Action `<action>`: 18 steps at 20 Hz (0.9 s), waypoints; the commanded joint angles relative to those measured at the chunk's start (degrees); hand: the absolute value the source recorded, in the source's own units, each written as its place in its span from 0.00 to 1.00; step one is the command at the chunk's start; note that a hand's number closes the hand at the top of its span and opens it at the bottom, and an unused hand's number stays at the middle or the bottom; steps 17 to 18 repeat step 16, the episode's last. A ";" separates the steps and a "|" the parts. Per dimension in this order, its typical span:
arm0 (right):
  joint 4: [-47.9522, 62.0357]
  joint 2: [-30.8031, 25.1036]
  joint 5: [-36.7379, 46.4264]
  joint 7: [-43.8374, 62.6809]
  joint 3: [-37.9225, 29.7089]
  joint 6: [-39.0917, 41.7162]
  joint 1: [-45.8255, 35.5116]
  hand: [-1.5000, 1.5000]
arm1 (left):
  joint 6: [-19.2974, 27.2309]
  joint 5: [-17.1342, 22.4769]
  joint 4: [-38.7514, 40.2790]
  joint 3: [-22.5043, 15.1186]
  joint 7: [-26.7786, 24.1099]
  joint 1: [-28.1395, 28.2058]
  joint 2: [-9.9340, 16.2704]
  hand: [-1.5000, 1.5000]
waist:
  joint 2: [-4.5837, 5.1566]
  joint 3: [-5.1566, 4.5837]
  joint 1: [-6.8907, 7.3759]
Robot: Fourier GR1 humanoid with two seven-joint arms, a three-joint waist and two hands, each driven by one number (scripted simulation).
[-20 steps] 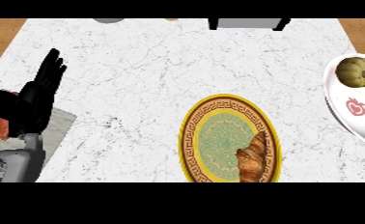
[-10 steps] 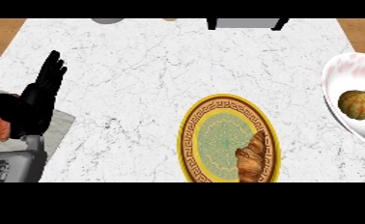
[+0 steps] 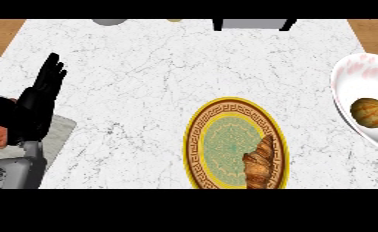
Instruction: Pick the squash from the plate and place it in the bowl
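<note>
White marble counter (image 3: pixel 162 71): squash (image 3: pixel 365 110) now sits lower in bowl (image 3: pixel 347 83), off plate (image 3: pixel 193 141); left hand (image 3: pixel 38 103) rests released; task looks complete.

Round tan squash (image 3: pixel 365 111), prob. inside white bowl (image 3: pixel 345 83), right edge

Left hand (image 3: pixel 40 98): rests open, fingers straight and pointing up, well to the left of the plate (image 3: pixel 198 126).
Left forearm (image 3: pixel 22 168): grey, below the hand, entering from the lower edge.
Right hand: not visible.
</note>
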 commanded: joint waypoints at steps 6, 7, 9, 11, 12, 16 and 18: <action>10.65 -11.96 -4.11 -7.89 -5.33 15.03 8.87 0.00 | -1.26 0.21 0.86 0.58 -2.53 1.41 -0.44 0.50 | 0.45 0.25 0.38; 11.10 -13.03 -4.03 -7.95 -5.20 16.84 9.91 0.00 | -2.05 0.82 -0.37 0.99 -0.48 0.58 0.77 0.50 | 0.40 0.31 0.39; 12.92 -13.32 -5.66 -6.28 -6.37 19.47 10.31 0.00 | 0.70 -1.83 -0.84 -1.27 -1.47 1.55 -1.93 0.50 | 0.29 0.33 0.35; 12.23 -13.73 -6.37 -7.70 -6.49 23.71 12.22 0.00 | 0.30 -0.89 -0.71 0.05 0.41 0.62 -0.81 0.50 | 0.16 0.39 -0.18; 12.39 -15.01 -7.30 -7.09 -7.32 24.53 12.46 0.00 | -0.91 -0.10 -0.25 0.53 -2.41 2.66 -0.81 0.50 | 0.12 0.34 -0.04; 11.34 -14.46 -9.20 -7.63 -8.28 27.00 13.86 0.00 | -1.31 -0.06 0.69 1.02 -1.07 1.11 -0.04 0.50 | 0.01 0.35 -0.34; 11.34 -14.46 -9.20 -7.63 -8.28 27.00 13.86 0.00 | -1.31 -0.06 0.69 1.02 -1.07 1.11 -0.04 0.50 | 0.01 0.35 -0.34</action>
